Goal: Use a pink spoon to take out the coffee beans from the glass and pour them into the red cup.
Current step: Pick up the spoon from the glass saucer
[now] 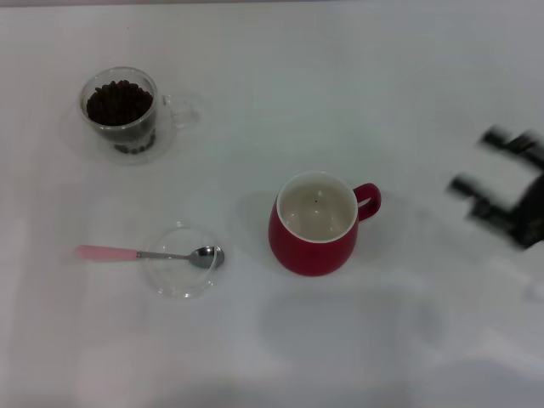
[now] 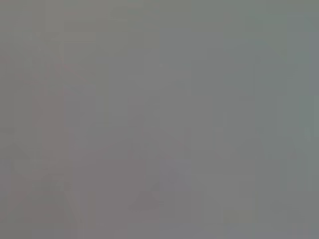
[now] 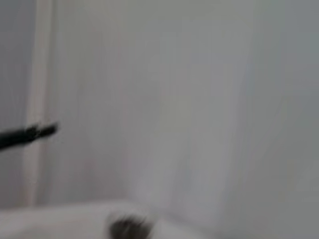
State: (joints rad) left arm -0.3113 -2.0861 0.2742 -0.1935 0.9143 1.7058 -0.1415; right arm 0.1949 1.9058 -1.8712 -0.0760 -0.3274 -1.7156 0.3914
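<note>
Spoon pickup not yet begun; right gripper (image 1: 478,177) at right edge of frame, blurred, fingers look spread and holding nothing.
Pink spoon (image 1: 149,253) lies lower left, bowl resting in clear dish (image 1: 181,276), handle pointing left; glass (image 1: 121,109) of coffee beans (image 1: 119,102) upper left; red cup (image 1: 316,223) centre. Best grip: mid pink handle, clear of dish rim. Left gripper unseen.

Glass (image 1: 121,110) far left; spoon (image 1: 153,254) left of cup (image 1: 315,224).
</note>
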